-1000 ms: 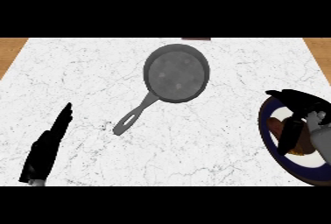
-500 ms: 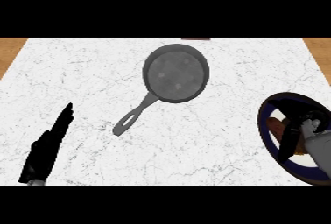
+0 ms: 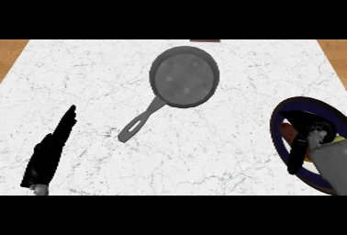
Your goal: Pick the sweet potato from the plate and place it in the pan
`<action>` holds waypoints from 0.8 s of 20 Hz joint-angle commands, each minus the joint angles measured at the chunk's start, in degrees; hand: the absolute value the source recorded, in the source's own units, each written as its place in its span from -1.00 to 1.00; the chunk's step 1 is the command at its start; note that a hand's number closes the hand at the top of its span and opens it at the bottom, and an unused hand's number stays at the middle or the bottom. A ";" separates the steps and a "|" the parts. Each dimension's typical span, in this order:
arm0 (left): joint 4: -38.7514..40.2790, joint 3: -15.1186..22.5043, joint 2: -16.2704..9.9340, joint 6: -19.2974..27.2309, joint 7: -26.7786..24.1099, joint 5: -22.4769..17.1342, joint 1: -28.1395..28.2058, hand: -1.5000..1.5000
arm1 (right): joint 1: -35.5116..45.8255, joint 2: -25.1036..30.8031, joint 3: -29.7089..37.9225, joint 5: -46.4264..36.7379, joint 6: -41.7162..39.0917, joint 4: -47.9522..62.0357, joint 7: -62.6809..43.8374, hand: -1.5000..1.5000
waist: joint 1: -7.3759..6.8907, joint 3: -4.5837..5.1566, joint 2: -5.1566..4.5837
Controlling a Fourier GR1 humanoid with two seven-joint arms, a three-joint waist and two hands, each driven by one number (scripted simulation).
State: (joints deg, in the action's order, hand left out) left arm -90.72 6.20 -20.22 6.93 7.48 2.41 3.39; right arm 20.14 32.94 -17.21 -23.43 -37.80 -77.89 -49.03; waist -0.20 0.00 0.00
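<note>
While the grey pan (image 3: 184, 76) lies bare near the counter's (image 3: 224, 151) middle, handle aimed toward the lower left, the right hand (image 3: 306, 140) sits over the dark-rimmed plate (image 3: 279, 120) at the right edge. Its fingers look curled around an orange-brown shape, probably the sweet potato (image 3: 290, 132), mostly hidden and still on the plate. The left hand (image 3: 49, 151) rests at the lower left, fingers straight, touching nothing.
</note>
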 commanded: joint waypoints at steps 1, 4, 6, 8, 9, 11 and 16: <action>2.87 -2.29 1.32 -1.52 -1.39 0.48 -1.28 0.00 | -0.92 -0.03 1.48 -5.27 -0.51 2.57 3.86 -1.00 | 0.05 0.00 -0.02; -2.11 -1.72 1.73 -2.02 1.96 1.89 -0.31 0.00 | -0.04 -5.46 2.09 -6.76 0.23 3.42 0.22 -1.00 | -0.04 -0.01 0.00; -5.02 -1.78 2.63 -1.31 2.00 2.77 2.64 0.00 | -3.22 -2.05 5.27 -6.43 -1.28 0.68 3.16 -1.00 | 0.07 0.00 0.06; -0.38 -2.21 4.07 -2.00 -2.13 3.25 2.95 0.00 | -4.19 -5.30 3.22 -9.85 0.60 0.89 3.57 -1.00 | 0.07 0.00 0.03; 0.76 -1.70 4.66 -1.16 4.20 4.05 -4.91 0.00 | -0.74 -4.27 4.71 -9.19 1.06 5.37 8.26 1.00 | 0.13 -0.01 -0.06; -2.66 -2.62 3.25 -2.75 0.21 3.31 2.39 0.00 | -3.10 -3.87 5.84 -10.13 4.07 5.37 12.11 1.00 | -0.04 -0.02 0.00; 0.07 -4.81 2.54 -4.52 -0.09 2.10 -0.27 0.00 | -4.07 -9.37 6.49 -10.19 7.29 7.89 11.35 1.00 | 0.16 -0.01 -0.05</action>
State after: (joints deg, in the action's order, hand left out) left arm -92.62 3.75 -16.71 4.04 7.98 5.90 4.89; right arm 18.54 27.23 -10.79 -34.27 -32.84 -71.20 -40.02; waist -0.06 0.71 0.43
